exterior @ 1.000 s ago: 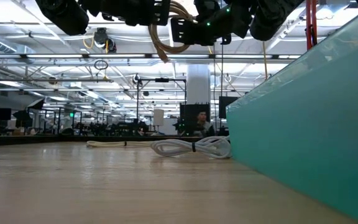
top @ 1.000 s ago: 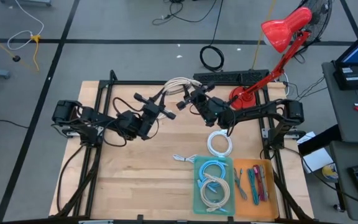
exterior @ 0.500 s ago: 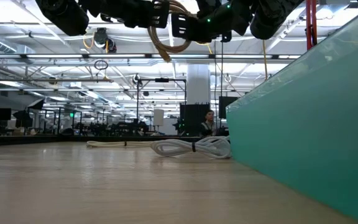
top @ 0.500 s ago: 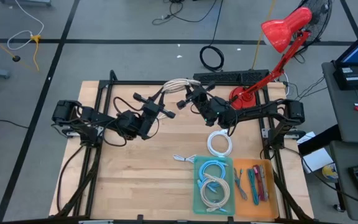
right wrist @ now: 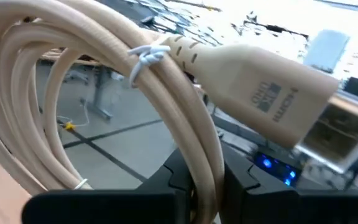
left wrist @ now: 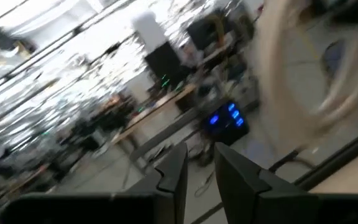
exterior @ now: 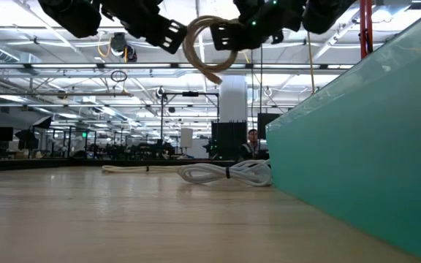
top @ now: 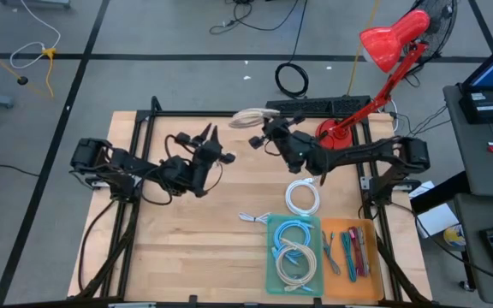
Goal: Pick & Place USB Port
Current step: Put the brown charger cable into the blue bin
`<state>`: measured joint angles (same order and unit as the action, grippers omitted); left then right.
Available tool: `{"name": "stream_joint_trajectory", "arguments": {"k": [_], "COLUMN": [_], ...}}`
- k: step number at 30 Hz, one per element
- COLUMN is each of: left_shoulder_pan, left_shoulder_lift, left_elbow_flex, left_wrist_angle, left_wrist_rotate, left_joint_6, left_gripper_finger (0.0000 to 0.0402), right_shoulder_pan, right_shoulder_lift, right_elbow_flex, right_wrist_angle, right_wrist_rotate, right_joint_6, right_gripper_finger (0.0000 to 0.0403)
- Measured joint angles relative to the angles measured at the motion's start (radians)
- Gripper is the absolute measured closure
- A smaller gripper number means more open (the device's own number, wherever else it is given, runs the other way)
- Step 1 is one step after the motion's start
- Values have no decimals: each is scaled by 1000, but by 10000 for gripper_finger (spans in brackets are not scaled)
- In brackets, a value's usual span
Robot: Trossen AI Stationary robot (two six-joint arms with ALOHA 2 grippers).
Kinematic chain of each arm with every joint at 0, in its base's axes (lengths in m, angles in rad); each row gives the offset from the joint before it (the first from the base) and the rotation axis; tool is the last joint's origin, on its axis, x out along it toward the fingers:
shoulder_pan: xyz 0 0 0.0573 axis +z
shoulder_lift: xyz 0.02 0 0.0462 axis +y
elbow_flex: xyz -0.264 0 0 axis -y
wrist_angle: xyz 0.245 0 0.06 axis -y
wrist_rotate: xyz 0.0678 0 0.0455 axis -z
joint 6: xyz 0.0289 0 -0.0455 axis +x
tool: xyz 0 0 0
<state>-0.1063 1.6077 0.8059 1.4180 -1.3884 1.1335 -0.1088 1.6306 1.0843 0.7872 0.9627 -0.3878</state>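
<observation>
Beige coiled HDMI cable (right wrist: 104,81) held above the tabletop (top: 195,248).
Right hand (top: 259,135) grips it; left hand (top: 205,139) nearby, fingers slightly parted, empty.

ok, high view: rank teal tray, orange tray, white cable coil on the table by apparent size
1. orange tray, largest
2. teal tray, narrower but about as long
3. white cable coil, smallest

All rest on the table, so camera distance hardly skews this.
</observation>
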Motion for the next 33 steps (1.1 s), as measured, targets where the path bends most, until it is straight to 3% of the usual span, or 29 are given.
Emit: {"name": "stream_joint_trajectory", "arguments": {"k": [3, 9, 13, 16, 20, 25, 29, 33], "left_shoulder_pan": [1, 7, 10, 18, 22, 21, 21, 27], "left_shoulder_lift": [-9, -38, -43, -42, -42, -42, -42, -42], "left_elbow_flex": [-14, -51, -81, -91, -93, -93, -93, -93], "left_wrist_angle": [-4, -10, -3, -4, -12, -11, -12, -49], "left_wrist_rotate": [-27, -60, -65, -68, -67, -60, -52, -41], "left_joint_6": [2, -28, -42, -47, -63, -63, -70, -105], "left_gripper_finger": [318, 317, 317, 317, 316, 316, 316, 316], "right_shoulder_pan": [10, 57, 126, 171, 198, 258, 346, 400], "right_shoulder_lift": [-56, -180, -320, -437, -572, -648, -630, -573], "right_elbow_flex": [0, 0, 0, 1, 2, 1, 1, 1], "right_wrist_angle": [-131, -414, -730, -935, -1182, -1424, -1549, -1663], "right_wrist_rotate": [43, 33, 1, -122, -369, -672, -750, -826], "right_joint_6": [38, 187, 380, 608, 938, 1310, 1543, 1668], "right_gripper_finger": [375, 375, 375, 375, 375, 375, 375, 375]}}
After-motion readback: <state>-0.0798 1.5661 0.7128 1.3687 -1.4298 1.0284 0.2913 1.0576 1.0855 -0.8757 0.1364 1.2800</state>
